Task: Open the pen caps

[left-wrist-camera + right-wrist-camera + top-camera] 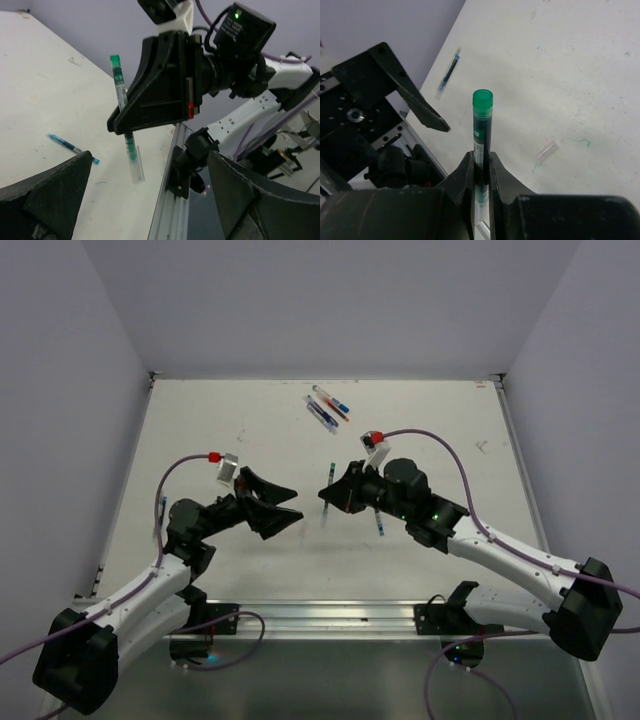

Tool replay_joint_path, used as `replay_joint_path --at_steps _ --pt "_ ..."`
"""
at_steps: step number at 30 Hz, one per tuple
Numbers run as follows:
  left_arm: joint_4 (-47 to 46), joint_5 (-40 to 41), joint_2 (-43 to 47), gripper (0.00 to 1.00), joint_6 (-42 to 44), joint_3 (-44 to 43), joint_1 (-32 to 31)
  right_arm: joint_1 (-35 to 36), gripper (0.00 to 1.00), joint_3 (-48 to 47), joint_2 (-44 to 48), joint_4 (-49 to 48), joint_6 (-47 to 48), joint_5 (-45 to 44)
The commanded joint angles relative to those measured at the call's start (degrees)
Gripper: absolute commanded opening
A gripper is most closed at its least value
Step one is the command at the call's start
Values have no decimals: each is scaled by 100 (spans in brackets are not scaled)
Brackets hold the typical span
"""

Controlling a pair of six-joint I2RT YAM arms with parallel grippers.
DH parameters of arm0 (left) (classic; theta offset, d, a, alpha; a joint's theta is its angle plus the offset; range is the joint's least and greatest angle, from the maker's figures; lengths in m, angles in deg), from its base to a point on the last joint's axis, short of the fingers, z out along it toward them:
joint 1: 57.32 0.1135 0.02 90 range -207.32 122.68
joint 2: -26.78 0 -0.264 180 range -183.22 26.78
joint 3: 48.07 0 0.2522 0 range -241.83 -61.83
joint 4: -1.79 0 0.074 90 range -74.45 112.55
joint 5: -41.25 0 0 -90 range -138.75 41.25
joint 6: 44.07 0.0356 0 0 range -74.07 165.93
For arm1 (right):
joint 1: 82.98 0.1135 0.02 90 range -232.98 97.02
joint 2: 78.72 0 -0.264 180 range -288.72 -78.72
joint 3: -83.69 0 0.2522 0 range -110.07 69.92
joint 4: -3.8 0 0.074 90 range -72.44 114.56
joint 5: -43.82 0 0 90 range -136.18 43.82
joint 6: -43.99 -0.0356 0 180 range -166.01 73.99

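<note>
Right wrist view: a green-ended pen is seen held upright above the table, clamped between the closed fingers of the right gripper. The left gripper is spread wide and empty, nearby. A small clear tube (apparently another pen's cap) is seen lying below. The pen is best held still while the left gripper pulls the clear cap off its lower end before the pens grouped at the far side are approached.

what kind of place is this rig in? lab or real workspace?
Most likely a lab robot test cell: a white table boxed in by plain walls, two arms mounted along an aluminium rail, a few pens as props.
</note>
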Motion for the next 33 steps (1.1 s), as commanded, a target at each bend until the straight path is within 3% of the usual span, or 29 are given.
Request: replay_joint_path --at_steps 1,8,12,27,29,33 --pt "-1499 -852 -249 100 -363 166 -113 9 0 -448 176 8 136 610" --pt "-886 -915 -505 75 23 -53 -280 9 0 -625 255 -273 -110 1175" --pt "-1078 -915 -733 67 -91 -53 -341 17 0 -607 299 -291 -119 1219" --pt "-1773 -932 -1507 57 -363 -422 -957 17 0 -554 185 -616 -128 1395" --pt "-1817 -958 -1551 53 -399 -493 -992 9 0 -484 185 -704 -180 1395" --pt "-1808 -1117 -1726 34 -425 -607 -1097 9 0 -449 229 -783 -207 1369"
